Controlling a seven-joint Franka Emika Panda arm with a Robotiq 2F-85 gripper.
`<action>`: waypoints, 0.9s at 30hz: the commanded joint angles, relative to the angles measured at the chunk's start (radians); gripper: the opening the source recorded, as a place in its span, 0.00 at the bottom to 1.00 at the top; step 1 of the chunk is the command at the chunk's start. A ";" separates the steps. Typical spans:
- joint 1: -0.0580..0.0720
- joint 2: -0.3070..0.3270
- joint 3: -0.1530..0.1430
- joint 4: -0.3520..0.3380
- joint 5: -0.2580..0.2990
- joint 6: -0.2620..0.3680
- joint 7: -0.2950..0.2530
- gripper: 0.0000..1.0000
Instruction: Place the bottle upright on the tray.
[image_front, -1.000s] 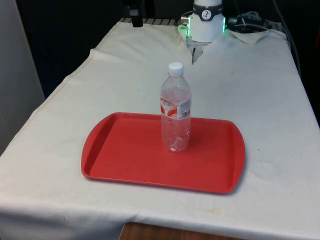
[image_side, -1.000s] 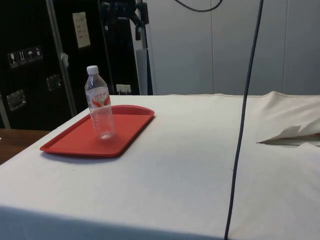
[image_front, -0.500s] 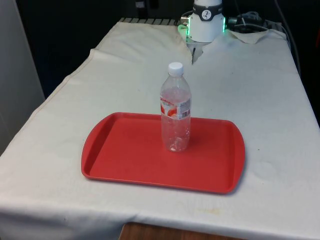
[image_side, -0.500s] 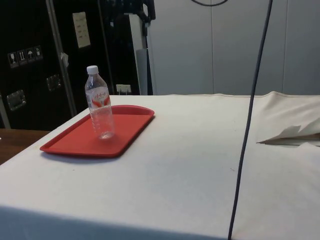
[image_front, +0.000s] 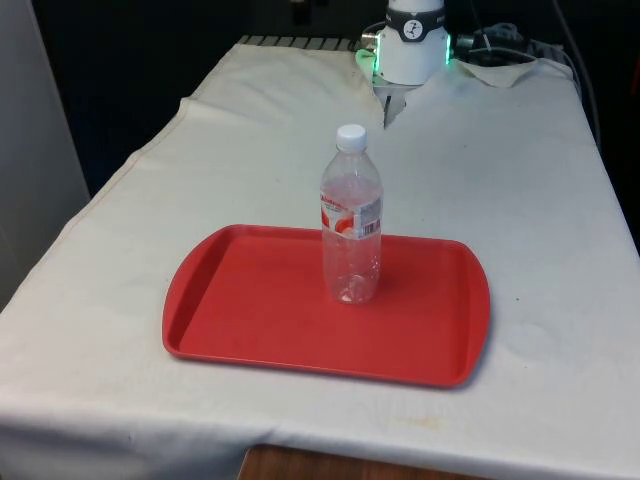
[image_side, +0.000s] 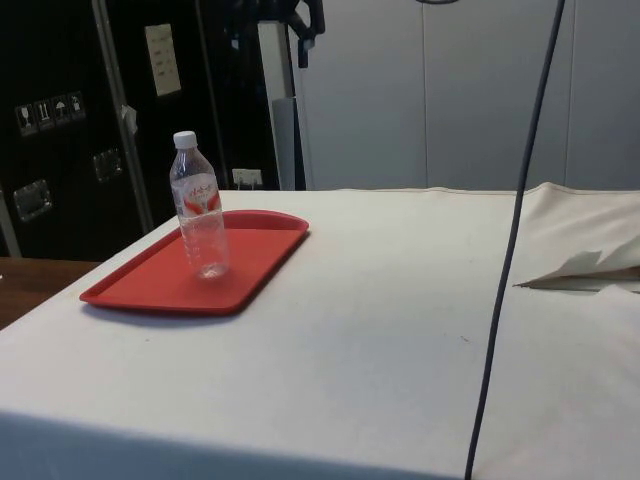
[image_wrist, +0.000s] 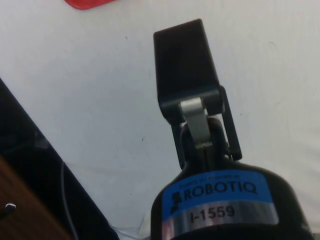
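Bottle standing on tray; placement appears complete.

Going left to right across the front view: the flat red plastic tray (image_front: 240, 300) is lying on the white cloth-covered table (image_front: 520, 200), and the clear plastic bottle with a white cap (image_front: 351, 230) is standing upright near the tray's middle, untouched. The black two-finger gripper (image_wrist: 187, 70) is hanging above bare cloth, holding nothing; its fingers are spread wide. Judged from this, nothing is remaining.

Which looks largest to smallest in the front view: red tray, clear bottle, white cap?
1. Red plastic tray.
2. Clear plastic bottle, upright on it.
3. White screw cap.
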 joint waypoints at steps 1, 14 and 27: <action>0.004 -0.018 0.001 -0.020 -0.021 0.020 0.013 1.00; 0.001 -0.103 0.019 -0.117 -0.042 0.031 0.013 1.00; -0.001 -0.182 0.031 -0.202 -0.051 0.032 0.013 1.00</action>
